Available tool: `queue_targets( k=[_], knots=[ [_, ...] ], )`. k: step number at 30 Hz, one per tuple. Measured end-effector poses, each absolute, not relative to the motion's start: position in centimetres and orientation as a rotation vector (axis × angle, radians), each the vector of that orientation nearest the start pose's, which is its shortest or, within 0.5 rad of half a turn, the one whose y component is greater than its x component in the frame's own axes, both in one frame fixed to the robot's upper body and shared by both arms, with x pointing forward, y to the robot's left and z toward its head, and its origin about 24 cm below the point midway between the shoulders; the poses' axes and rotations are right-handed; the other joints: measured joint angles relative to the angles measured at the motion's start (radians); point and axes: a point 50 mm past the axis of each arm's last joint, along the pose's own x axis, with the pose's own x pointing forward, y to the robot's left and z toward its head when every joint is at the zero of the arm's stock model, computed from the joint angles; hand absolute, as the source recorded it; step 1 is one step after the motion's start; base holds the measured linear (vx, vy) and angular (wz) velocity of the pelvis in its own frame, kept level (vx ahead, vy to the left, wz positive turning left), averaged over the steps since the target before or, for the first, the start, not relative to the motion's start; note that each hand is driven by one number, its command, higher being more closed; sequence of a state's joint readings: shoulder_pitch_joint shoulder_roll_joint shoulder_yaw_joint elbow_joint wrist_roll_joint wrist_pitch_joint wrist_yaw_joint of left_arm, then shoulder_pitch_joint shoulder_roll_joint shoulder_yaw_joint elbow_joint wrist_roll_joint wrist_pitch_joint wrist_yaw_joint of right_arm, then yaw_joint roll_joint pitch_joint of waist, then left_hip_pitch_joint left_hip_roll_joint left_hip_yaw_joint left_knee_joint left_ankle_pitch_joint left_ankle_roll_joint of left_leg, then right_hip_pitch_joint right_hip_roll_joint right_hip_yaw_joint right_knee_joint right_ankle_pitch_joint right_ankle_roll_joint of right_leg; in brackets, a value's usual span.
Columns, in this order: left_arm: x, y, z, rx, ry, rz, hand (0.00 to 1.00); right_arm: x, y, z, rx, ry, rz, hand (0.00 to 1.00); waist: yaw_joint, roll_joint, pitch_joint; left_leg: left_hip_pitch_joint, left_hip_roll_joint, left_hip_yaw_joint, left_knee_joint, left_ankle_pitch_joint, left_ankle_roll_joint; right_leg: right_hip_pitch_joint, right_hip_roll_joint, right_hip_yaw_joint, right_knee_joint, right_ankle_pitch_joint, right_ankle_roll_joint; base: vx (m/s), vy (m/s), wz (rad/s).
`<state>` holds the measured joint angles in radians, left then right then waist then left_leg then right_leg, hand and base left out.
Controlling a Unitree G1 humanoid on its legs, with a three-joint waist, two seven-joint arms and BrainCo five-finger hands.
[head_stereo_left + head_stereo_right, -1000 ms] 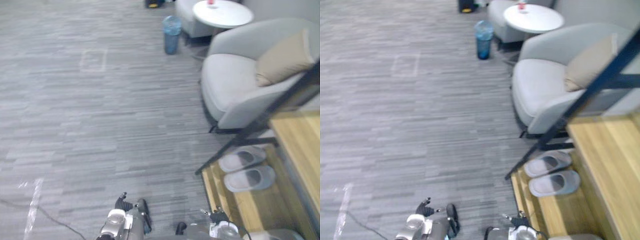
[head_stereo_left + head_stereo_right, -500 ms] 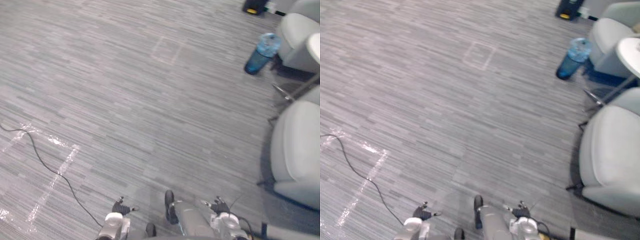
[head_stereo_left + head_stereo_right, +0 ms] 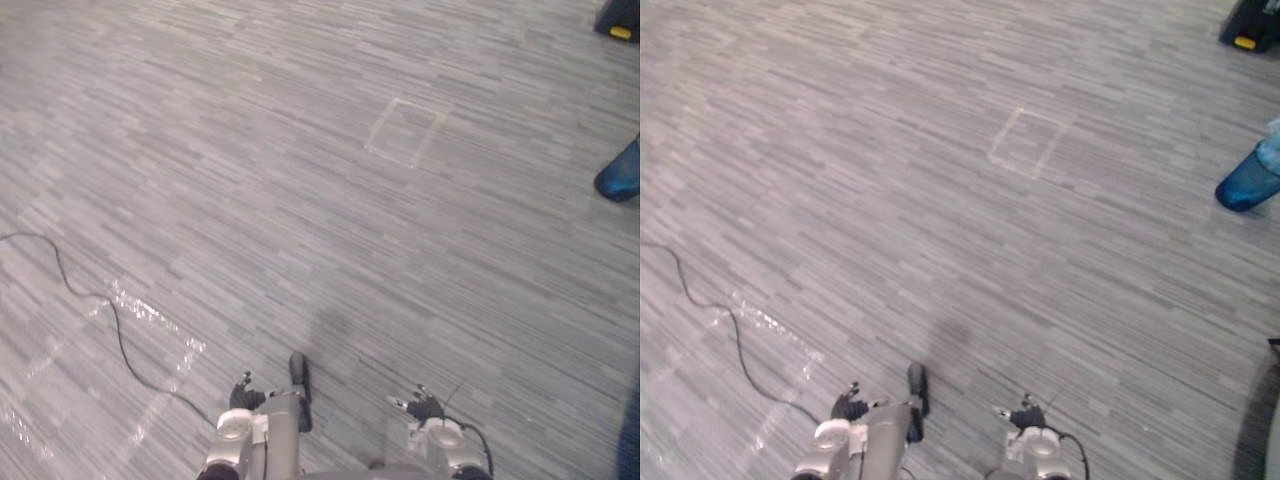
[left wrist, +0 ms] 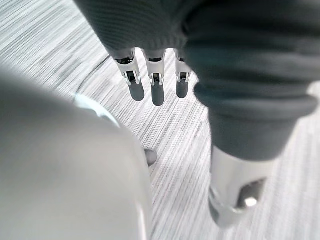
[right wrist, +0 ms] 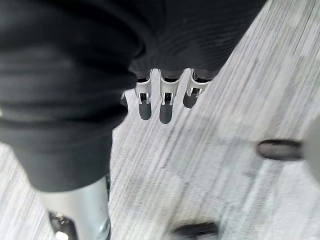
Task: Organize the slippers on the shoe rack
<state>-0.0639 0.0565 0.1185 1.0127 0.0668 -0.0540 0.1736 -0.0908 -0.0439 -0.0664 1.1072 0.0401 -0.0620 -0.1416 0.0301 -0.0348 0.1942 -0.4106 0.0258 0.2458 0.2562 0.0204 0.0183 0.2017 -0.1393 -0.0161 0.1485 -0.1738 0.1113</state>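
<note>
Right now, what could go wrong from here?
1. The left hand and right hand hang open, holding nothing, above the floor; the task may stall.
2. The blue bin stands at the right edge of the head views; a turn or step that way might knock it over.

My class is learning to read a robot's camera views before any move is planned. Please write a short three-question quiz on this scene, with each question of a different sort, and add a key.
1. True or false: the left hand has its fingers curled into a fist.
2. Which of these stands at the right edge of the eye views? A. a blue bin B. a red chair C. a green crate
3. Fill in: the taped outline on the grey floor has ____ sides.
Key: 1 false, its fingers hang straight and hold nothing. 2 A. 3 four.
</note>
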Motion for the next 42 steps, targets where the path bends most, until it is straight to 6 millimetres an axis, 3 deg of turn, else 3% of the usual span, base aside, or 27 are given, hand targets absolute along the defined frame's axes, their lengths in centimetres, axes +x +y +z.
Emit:
queue_targets(
  k=[2,3,5,7,10,11,12,13,14,15,17,19,20,23,24,27,28,29,30,31,34,35,36,37,38,39,42],
  knots=[
    [15.5,19.6,-14.1,0.146,0.919,0.253,0.0,15.1,-17.7,-14.8,-0.041,0.971,-0.215,0.0,0.002,-0.011,-0.005,0.085,0.006,0.03,0.022,-0.046,0.05,-0.082,0.011,0.083,0.234,0.113,0.028,0.66,0.236,-0.34],
    [14.9,19.8,-14.3,0.152,0.945,0.257,0.0,15.1,-17.7,-14.9,-0.041,0.972,-0.213,0.0,-0.001,-0.006,-0.004,0.153,0.009,0.038,-0.015,-0.052,0.051,-0.122,0.02,0.092,0.356,0.087,0.055,0.62,0.173,-0.62],
    [14.6,19.9,-14.5,0.184,0.967,0.233,0.0,15.1,-17.9,-14.8,-0.047,0.966,-0.214,0.0,-0.009,0.015,-0.006,0.302,0.023,0.04,-0.114,-0.063,0.046,-0.229,0.051,0.051,0.539,-0.023,-0.01,0.57,0.085,-0.59],
    [15.1,19.7,-14.4,0.196,0.956,0.212,0.0,15.3,-18.2,-14.7,-0.061,0.955,-0.209,0.0,-0.03,0.05,-0.013,0.39,0.055,0.048,-0.172,-0.1,0.013,-0.358,0.112,0.016,0.509,-0.113,-0.079,0.44,-0.013,-0.3],
    [17.3,19.2,-13.6,0.194,0.906,0.195,0.0,15.9,-19.1,-14.3,-0.099,0.937,-0.207,0.0,-0.048,0.062,0.0,0.452,0.093,0.051,-0.183,-0.162,-0.022,-0.514,0.187,0.017,0.324,-0.109,-0.08,0.44,-0.113,-0.14],
    [18.3,19.1,-13.2,0.199,0.88,0.188,0.0,16.1,-19.2,-14.2,-0.1,0.921,-0.21,0.0,-0.062,0.047,0.01,0.492,0.093,0.048,-0.189,-0.205,-0.04,-0.554,0.187,0.016,0.182,-0.024,-0.059,0.49,-0.156,0.02],
    [18.5,19.1,-13.1,0.201,0.876,0.187,0.0,16.5,-19.3,-14.0,-0.1,0.906,-0.212,0.0,-0.083,0.035,0.021,0.557,0.09,0.033,-0.224,-0.284,-0.061,-0.583,0.178,-0.001,0.125,0.135,-0.06,0.52,-0.183,0.03],
    [18.5,19.1,-13.1,0.204,0.881,0.185,0.0,16.7,-19.4,-13.9,-0.102,0.903,-0.216,0.0,-0.092,0.036,0.02,0.584,0.092,0.016,-0.246,-0.293,-0.089,-0.588,0.182,-0.028,0.173,0.128,-0.118,0.51,-0.18,0.07],
    [18.7,18.8,-13.1,0.215,0.882,0.16,0.0,16.6,-19.2,-14.0,-0.069,0.904,-0.237,0.0,-0.092,0.027,0.016,0.589,0.079,0.005,-0.249,-0.24,-0.072,-0.618,0.18,-0.014,0.278,0.037,-0.103,0.48,-0.216,0.07],
    [18.6,18.4,-13.2,0.227,0.885,0.137,0.0,16.0,-19.8,-14.2,-0.038,0.921,-0.283,0.0,-0.095,0.012,0.019,0.615,0.066,-0.008,-0.24,-0.207,-0.09,-0.62,0.168,-0.007,0.355,-0.017,-0.133,0.46,-0.226,0.08],
    [17.4,17.5,-13.9,0.185,0.917,0.131,0.0,14.8,-20.6,-14.5,-0.024,0.952,-0.335,0.0,-0.102,0.029,0.009,0.615,0.092,-0.041,-0.083,-0.228,-0.127,-0.555,0.159,-0.034,0.405,-0.11,-0.162,0.49,-0.259,0.26],
    [16.6,16.7,-14.1,0.109,0.919,0.168,0.0,14.1,-20.8,-14.6,-0.034,0.953,-0.336,0.0,-0.096,0.05,-0.002,0.428,0.169,-0.106,0.398,-0.213,-0.242,-0.44,0.184,-0.057,0.322,-0.124,-0.165,0.57,-0.217,0.37],
    [16.5,16.7,-14.1,0.093,0.916,0.181,0.0,14.1,-20.5,-14.6,-0.039,0.952,-0.322,0.0,-0.088,0.053,-0.005,0.376,0.188,-0.109,0.526,-0.205,-0.257,-0.4,0.196,-0.054,0.292,-0.124,-0.166,0.54,-0.109,-0.04],
    [15.4,16.9,-14.2,0.074,0.914,0.21,0.0,14.4,-18.6,-14.7,-0.032,0.949,-0.263,0.0,-0.041,0.044,-0.018,0.181,0.229,-0.018,0.776,-0.249,-0.174,-0.217,0.21,0.012,0.13,-0.129,-0.214,0.64,0.014,-0.38],
    [15.7,17.3,-13.9,0.077,0.899,0.221,0.0,14.3,-18.4,-14.9,-0.028,0.969,-0.259,0.0,-0.011,0.039,-0.02,0.115,0.217,0.052,0.689,-0.29,-0.103,-0.133,0.185,0.057,0.061,-0.127,-0.216,0.52,0.085,-0.55],
    [15.9,17.5,-13.9,0.088,0.897,0.218,0.0,14.9,-18.3,-14.8,-0.021,0.968,-0.262,0.0,-0.005,0.026,-0.015,0.058,0.12,0.066,0.34,-0.269,-0.091,-0.041,0.124,0.09,0.006,-0.127,-0.214,0.47,0.137,-0.49],
    [15.5,17.2,-14.1,0.097,0.91,0.2,0.0,14.6,-18.7,-14.9,-0.03,0.978,-0.269,0.0,0.002,0.048,-0.027,0.045,0.076,0.016,0.059,-0.161,-0.116,-0.008,0.106,0.117,-0.01,-0.126,-0.212,0.61,0.261,-0.77],
    [15.3,17.1,-14.3,0.111,0.919,0.185,0.0,14.3,-19.5,-14.9,-0.053,0.993,-0.275,0.0,0.019,0.071,-0.038,0.022,0.066,-0.021,-0.014,-0.014,-0.129,0.016,0.104,0.148,-0.026,-0.122,-0.192,0.65,0.293,-0.91],
    [15.1,17.2,-14.3,0.118,0.926,0.184,0.0,14.2,-19.4,-15.0,-0.063,1.005,-0.266,0.0,0.029,0.068,-0.042,0.03,0.058,-0.025,-0.011,0.019,-0.066,0.032,0.092,0.167,-0.034,-0.115,-0.159,0.69,0.324,-0.42],
    [15.4,17.5,-14.3,0.141,0.928,0.189,0.0,14.1,-19.2,-15.1,-0.067,1.012,-0.252,0.0,0.009,0.05,-0.057,0.039,0.029,-0.012,-0.012,0.003,-0.033,0.027,0.051,0.157,-0.029,-0.066,-0.084,0.7,0.312,-0.06],
    [14.7,19.1,-14.5,0.147,0.952,0.237,0.0,14.0,-18.7,-15.3,-0.025,1.029,-0.272,0.0,0.023,0.032,-0.049,0.013,0.062,0.046,0.211,-0.093,0.032,0.001,0.08,0.233,0.108,0.155,-0.006,0.63,0.293,-0.22],
    [14.5,19.1,-14.5,0.159,0.956,0.229,0.0,13.3,-18.8,-15.5,-0.03,1.048,-0.276,0.0,0.005,0.021,-0.07,0.067,0.022,0.041,0.107,-0.085,0.007,-0.048,0.075,0.24,0.24,0.19,0.056,0.59,0.379,-0.62],
    [14.0,19.0,-14.7,0.182,0.967,0.205,0.0,12.9,-19.3,-15.6,-0.068,1.057,-0.264,0.0,0.003,0.031,-0.079,0.181,0.005,0.073,-0.036,-0.118,0.03,-0.136,0.086,0.247,0.462,0.149,0.146,0.46,0.317,-0.26],
    [13.8,19.5,-14.8,0.21,0.982,0.197,0.0,13.2,-18.9,-15.6,-0.07,1.05,-0.249,0.0,-0.012,0.005,-0.078,0.214,-0.031,0.074,-0.061,-0.112,0.034,-0.187,0.062,0.248,0.562,0.102,0.13,0.45,0.222,-0.37],
    [13.8,19.5,-14.9,0.227,0.993,0.183,0.0,13.9,-18.8,-15.3,-0.069,1.036,-0.244,0.0,-0.025,-0.006,-0.076,0.268,-0.042,0.084,-0.089,-0.132,0.038,-0.282,0.047,0.208,0.678,0.003,0.061,0.46,0.132,-0.25],
    [14.0,19.4,-14.9,0.235,0.998,0.172,0.0,14.5,-19.0,-15.1,-0.074,1.019,-0.241,0.0,-0.026,0.016,-0.06,0.329,-0.03,0.108,-0.12,-0.133,0.038,-0.356,0.054,0.163,0.694,-0.075,-0.003,0.51,0.121,-0.5],
    [14.5,19.1,-14.8,0.237,0.984,0.16,0.0,15.1,-19.2,-14.9,-0.08,1.003,-0.235,0.0,-0.032,0.056,-0.034,0.464,0.006,0.117,-0.157,-0.142,0.044,-0.464,0.126,0.071,0.445,-0.113,-0.049,0.44,0.022,-0.36]
  ],
)
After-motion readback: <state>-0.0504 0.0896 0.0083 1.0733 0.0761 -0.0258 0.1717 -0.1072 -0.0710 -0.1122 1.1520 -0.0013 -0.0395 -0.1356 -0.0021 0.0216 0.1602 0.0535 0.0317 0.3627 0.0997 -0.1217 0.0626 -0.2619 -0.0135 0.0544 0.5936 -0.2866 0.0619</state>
